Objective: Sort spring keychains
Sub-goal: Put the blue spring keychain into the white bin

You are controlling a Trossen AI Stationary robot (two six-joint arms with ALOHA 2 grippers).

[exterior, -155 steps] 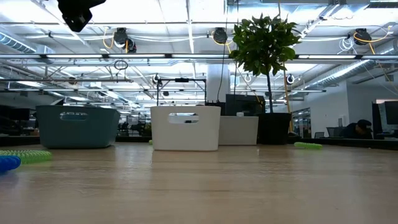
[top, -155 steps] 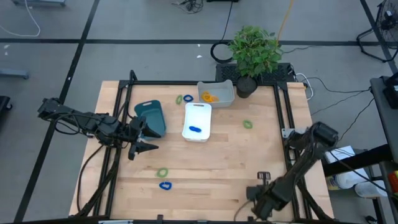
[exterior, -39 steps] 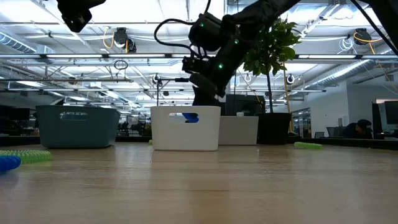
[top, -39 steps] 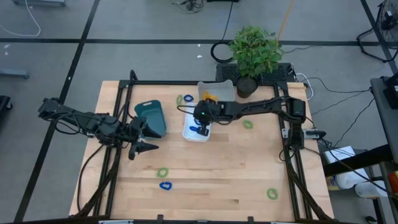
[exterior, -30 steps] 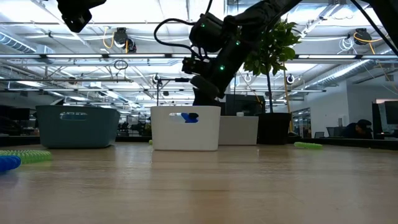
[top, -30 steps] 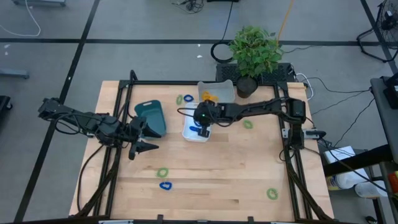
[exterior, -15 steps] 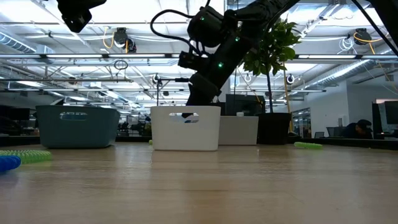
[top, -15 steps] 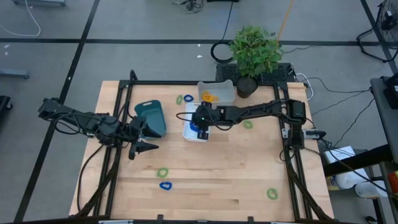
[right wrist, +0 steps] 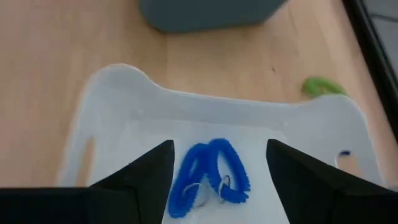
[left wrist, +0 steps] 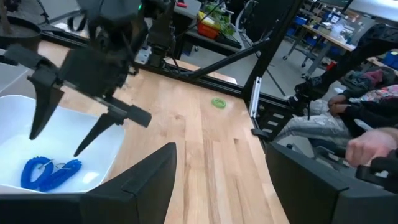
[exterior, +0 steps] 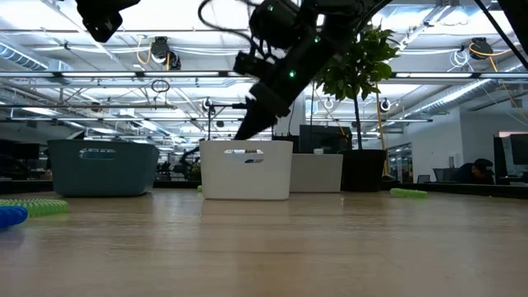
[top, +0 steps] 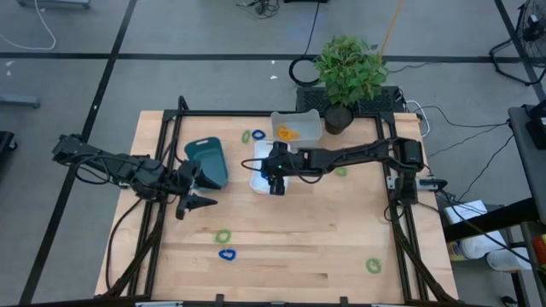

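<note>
My right gripper hangs open just above the white tray at the table's middle. Two blue spring keychains lie side by side on the tray's floor below its fingers, which the left wrist view shows spread apart. My left gripper waits open at the table's left, beside the teal bin. Orange keychains lie in the far white tray. Green keychains and two blue ones lie loose on the wood.
A potted plant stands at the table's far edge, right of the far tray. A black frame runs along the table's sides. Bare wood lies between the trays and the near edge.
My right gripper has opened over the white tray and let go of a blue keychain, which now lies on the tray floor beside the other blue one. The gripper has then risen out of the tray and drifted slightly toward the table's near edge.
</note>
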